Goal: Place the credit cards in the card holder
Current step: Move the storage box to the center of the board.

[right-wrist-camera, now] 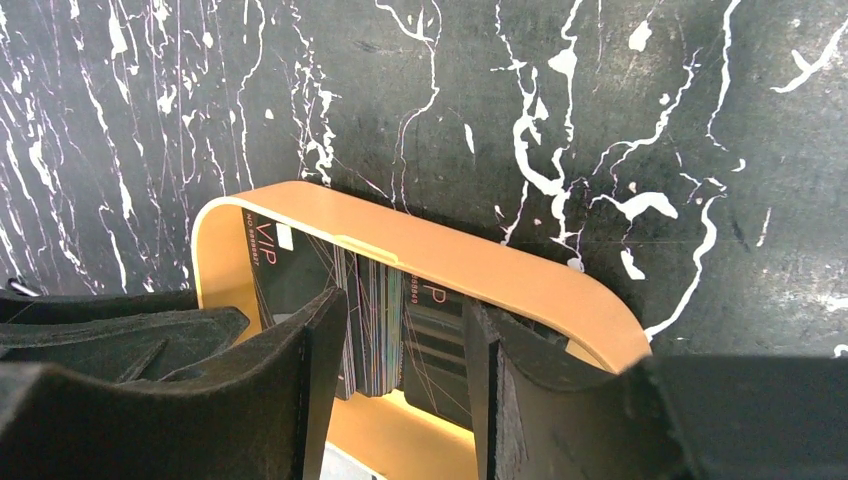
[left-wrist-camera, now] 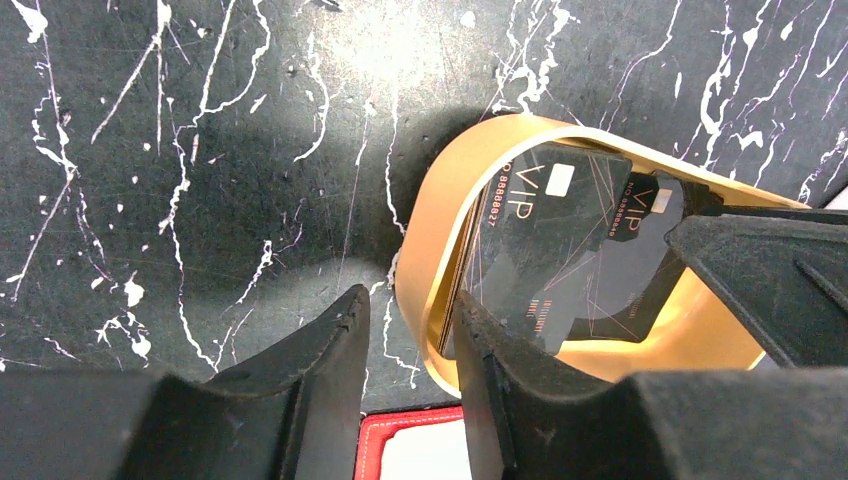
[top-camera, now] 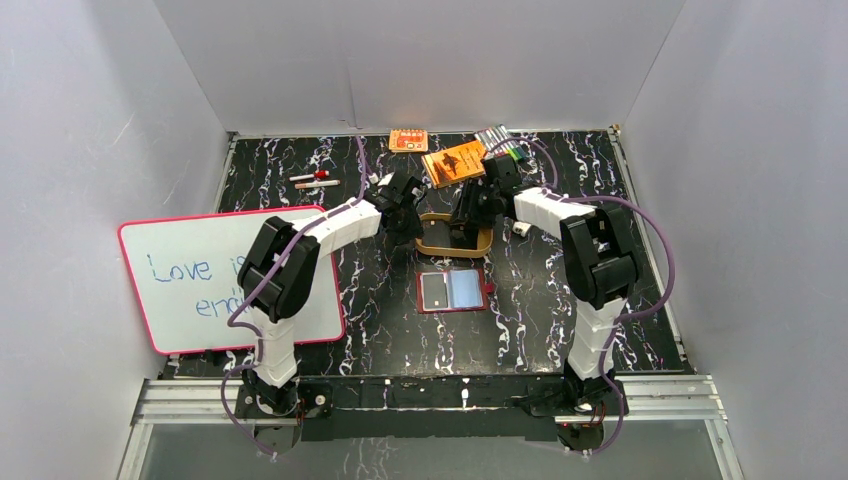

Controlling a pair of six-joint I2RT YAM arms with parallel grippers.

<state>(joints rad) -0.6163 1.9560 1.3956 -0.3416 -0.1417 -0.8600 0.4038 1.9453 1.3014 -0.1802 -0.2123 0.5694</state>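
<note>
Several dark credit cards (left-wrist-camera: 560,240) marked VIP lie overlapping in a tan-yellow oval tray (left-wrist-camera: 440,200); they also show in the right wrist view (right-wrist-camera: 400,330). My left gripper (left-wrist-camera: 410,300) is open and straddles the tray's left end wall, with one finger (left-wrist-camera: 490,380) inside by a card's edge. My right gripper (right-wrist-camera: 405,305) is open inside the tray (right-wrist-camera: 450,255), its fingers on either side of the cards. The card holder (top-camera: 455,290), a dark red wallet, lies open on the table just in front of the tray (top-camera: 432,243); its red corner shows in the left wrist view (left-wrist-camera: 385,435).
A whiteboard (top-camera: 230,280) with blue writing leans at the left. Two orange packets (top-camera: 452,160) and a bundle of markers (top-camera: 500,140) lie by the back wall. A red-and-white pen (top-camera: 312,180) lies back left. The table is black marble-patterned.
</note>
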